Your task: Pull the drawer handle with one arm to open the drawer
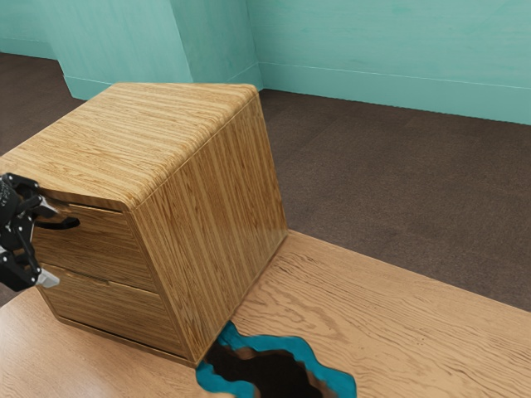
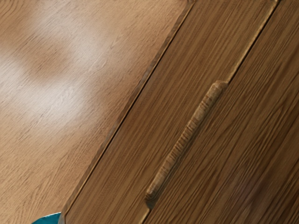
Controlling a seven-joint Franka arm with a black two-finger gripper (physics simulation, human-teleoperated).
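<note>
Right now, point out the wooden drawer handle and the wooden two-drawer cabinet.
Wooden drawer handle point(image 2: 185, 137): wrist view, bar's middle.
Wooden two-drawer cabinet point(image 1: 214, 230): exterior view, side panel.

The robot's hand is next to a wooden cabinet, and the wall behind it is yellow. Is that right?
Not quite. The wall is teal, not yellow, as the exterior view shows. The rest is right: the hand is next to the wooden cabinet.
</note>
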